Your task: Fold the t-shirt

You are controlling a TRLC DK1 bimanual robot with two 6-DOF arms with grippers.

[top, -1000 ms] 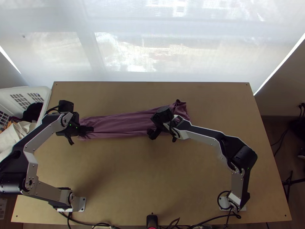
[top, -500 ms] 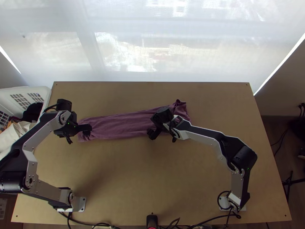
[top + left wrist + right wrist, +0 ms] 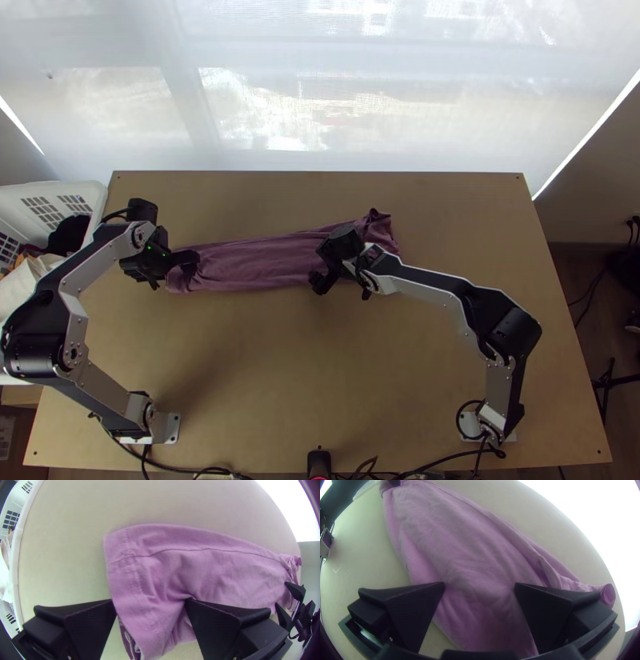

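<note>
Evidently, you have the wooden surface (image 3: 320, 376) under a long strip of mauve t-shirt (image 3: 260, 262), which runs from left of centre to just right of centre, in the upper half of the frame. It looks folded lengthwise and should handle as light, limp cotton: nothing to break, little risk of slipping, but quick to wrinkle if you drag it.

Both end effectors are released, their fingers apart over the cloth: your left end effector (image 3: 150, 600) at the strip's left end, your right end effector (image 3: 480, 583) near its other end.

For the next fold, you would do best to take the stitched hem (image 3: 121, 575), firmer than the body, and pinch deep enough to catch the loose under-layers (image 3: 131, 643) too. Avoid lifting by the small curled tip (image 3: 607, 595); it would probably just unroll.
</note>
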